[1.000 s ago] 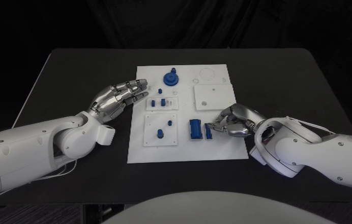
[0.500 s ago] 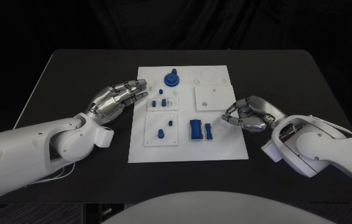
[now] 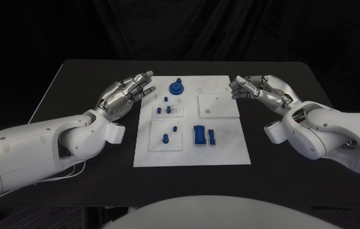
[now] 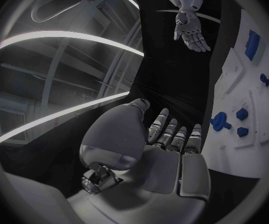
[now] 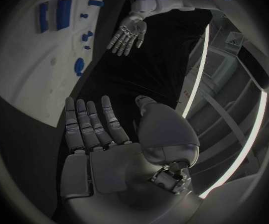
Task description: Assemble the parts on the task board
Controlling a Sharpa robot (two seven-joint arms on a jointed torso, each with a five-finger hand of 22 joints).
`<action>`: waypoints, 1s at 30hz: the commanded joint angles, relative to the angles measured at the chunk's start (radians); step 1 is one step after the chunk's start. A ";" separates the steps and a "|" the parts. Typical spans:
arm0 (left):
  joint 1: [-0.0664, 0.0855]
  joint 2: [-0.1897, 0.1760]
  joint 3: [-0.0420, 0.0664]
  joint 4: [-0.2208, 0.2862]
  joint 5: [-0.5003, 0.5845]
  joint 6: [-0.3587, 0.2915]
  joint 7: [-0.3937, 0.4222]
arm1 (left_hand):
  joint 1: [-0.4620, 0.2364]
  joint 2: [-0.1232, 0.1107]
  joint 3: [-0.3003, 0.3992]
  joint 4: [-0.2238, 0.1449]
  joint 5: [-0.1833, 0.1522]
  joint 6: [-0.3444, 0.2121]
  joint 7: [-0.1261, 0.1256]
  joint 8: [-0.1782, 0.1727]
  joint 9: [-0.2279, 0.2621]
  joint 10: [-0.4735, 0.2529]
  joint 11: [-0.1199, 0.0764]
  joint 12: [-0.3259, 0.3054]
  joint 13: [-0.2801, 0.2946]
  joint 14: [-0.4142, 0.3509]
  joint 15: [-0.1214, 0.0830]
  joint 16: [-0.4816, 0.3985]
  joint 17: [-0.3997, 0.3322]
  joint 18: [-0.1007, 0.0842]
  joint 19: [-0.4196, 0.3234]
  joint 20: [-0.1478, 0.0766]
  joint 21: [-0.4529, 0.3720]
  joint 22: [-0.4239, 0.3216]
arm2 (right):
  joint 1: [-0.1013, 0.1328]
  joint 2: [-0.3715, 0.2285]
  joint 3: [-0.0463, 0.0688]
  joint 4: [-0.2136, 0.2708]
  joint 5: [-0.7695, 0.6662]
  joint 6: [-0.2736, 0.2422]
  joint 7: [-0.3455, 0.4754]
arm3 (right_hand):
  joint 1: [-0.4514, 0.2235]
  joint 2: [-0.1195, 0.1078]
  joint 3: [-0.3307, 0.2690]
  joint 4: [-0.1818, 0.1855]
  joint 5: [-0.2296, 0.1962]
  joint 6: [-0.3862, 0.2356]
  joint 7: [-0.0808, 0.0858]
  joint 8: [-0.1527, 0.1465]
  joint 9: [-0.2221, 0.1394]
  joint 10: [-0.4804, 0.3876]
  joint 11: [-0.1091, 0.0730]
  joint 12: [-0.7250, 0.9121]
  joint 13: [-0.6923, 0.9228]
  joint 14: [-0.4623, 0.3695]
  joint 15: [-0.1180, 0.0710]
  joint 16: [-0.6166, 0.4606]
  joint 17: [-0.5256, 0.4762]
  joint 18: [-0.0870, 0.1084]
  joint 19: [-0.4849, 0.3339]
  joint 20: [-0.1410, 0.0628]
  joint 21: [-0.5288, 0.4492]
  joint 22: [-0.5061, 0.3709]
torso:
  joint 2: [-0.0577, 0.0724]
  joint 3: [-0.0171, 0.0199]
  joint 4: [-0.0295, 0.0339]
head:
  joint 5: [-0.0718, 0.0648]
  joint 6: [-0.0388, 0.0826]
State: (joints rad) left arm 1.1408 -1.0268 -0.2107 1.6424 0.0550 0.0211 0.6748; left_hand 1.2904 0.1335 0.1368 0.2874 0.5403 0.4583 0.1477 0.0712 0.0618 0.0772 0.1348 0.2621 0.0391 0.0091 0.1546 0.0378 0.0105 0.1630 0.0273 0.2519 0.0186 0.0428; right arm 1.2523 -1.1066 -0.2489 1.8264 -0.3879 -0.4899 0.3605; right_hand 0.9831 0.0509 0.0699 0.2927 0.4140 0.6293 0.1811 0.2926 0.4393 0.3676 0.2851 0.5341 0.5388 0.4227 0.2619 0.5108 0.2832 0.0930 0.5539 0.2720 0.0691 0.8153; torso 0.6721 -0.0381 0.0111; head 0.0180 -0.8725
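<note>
— What are your hands doing right now?

— My left hand (image 3: 126, 94) is hovering beside the left edge of the task board (image 3: 225, 153), up near its far end. The fingers are lying straight and a little apart, and I am gripping nothing with it. My right hand (image 3: 259, 89) is hovering off the board's far right corner, fingers loosely spread, and it is also carrying nothing. My wrist cameras are showing both palms bare.

— And where are the parts sitting?

— All of them are resting on the white board in the middle of the black table (image 3: 67, 83). A round blue part with a knob (image 3: 176, 87) is standing near the far edge, close to my left fingertips. Small blue pegs (image 3: 164, 101) are sitting in the plate just nearer to me, and two more small pieces (image 3: 169, 132) are standing in the plate below that. A larger blue block (image 3: 198, 134) is lying toward the near half of the board, with a slim blue piece (image 3: 211, 136) just beside it on the right.

— Is either hand touching any of them?

— No, both are staying apart from the parts.
</note>
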 commanded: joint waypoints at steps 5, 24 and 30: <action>0.004 0.039 0.000 -0.017 0.036 -0.024 0.145 | -0.034 0.037 -0.088 0.006 -0.023 -0.199 -0.016 -0.041 -0.030 -0.023 -0.001 -0.023 -0.004 -0.005 -0.022 -0.019 -0.005 0.007 -0.010 -0.020 -0.007 -0.010 | -0.004 0.015 0.000 -0.029 0.218 0.131 0.276 | 0.005 0.011 -0.125 -0.001 -0.137 -0.130 -0.070 -0.109 -0.165 -0.223 -0.038 -0.131 -0.213 -0.275 -0.009 -0.188 -0.152 -0.033 -0.442 0.024 -0.043 -0.545 | -0.027 0.0104 -0.0028 | 0.012 0.000; 0.002 0.082 0.000 -0.050 0.031 -0.018 0.002 | -0.381 0.011 -0.137 -0.088 -0.177 -0.276 -0.148 -0.071 -0.062 -0.077 -0.026 -0.095 -0.039 -0.009 -0.053 -0.038 -0.010 -0.049 -0.027 -0.088 -0.019 -0.043 | -0.036 0.033 0.001 -0.070 0.222 0.132 0.284 | -0.358 0.023 -0.162 -0.125 -0.249 -0.419 -0.181 -0.293 -0.439 -0.368 -0.176 -0.344 -0.452 -0.423 -0.114 -0.373 -0.283 -0.093 -0.554 -0.101 -0.069 -0.703 | -0.025 0.0157 0.0026 | 0.008 0.001; -0.006 0.095 0.017 -0.052 0.024 -0.081 -0.011 | -0.579 -0.021 -0.137 -0.131 -0.256 -0.314 -0.148 -0.071 -0.062 -0.077 -0.048 -0.130 -0.039 -0.009 -0.071 -0.038 -0.010 -0.066 -0.027 -0.124 -0.019 -0.043 | -0.062 0.078 0.039 -0.098 0.248 0.069 0.265 | -0.792 -0.051 -0.070 -0.293 -0.414 -0.629 -0.181 -0.293 -0.439 -0.368 -0.285 -0.534 -0.539 -0.423 -0.262 -0.511 -0.283 -0.093 -0.554 -0.272 -0.069 -0.815 | -0.037 0.0183 0.0010 | 0.005 0.033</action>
State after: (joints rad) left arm 1.1386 -0.9394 -0.1987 1.5900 0.0859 -0.0097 0.6688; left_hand 0.9741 0.1540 -0.0075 0.2130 0.3890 0.1993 0.0238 0.0150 0.0107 0.0125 0.1181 0.1804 0.0105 0.0003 0.1176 0.0113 0.0032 0.1367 0.0059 0.1756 0.0095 0.0091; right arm 1.2003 -1.0421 -0.2179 1.7379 -0.1598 -0.3656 0.6431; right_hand 0.2438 0.0014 -0.0010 0.0213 0.0210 0.0517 -0.0001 0.0035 0.0022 0.0002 0.0034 0.0325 0.0015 0.0005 0.0094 0.0070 0.0010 0.0071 0.0002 0.0215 0.0035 0.0257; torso 0.6428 -0.0216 0.0133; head 0.0248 -0.8540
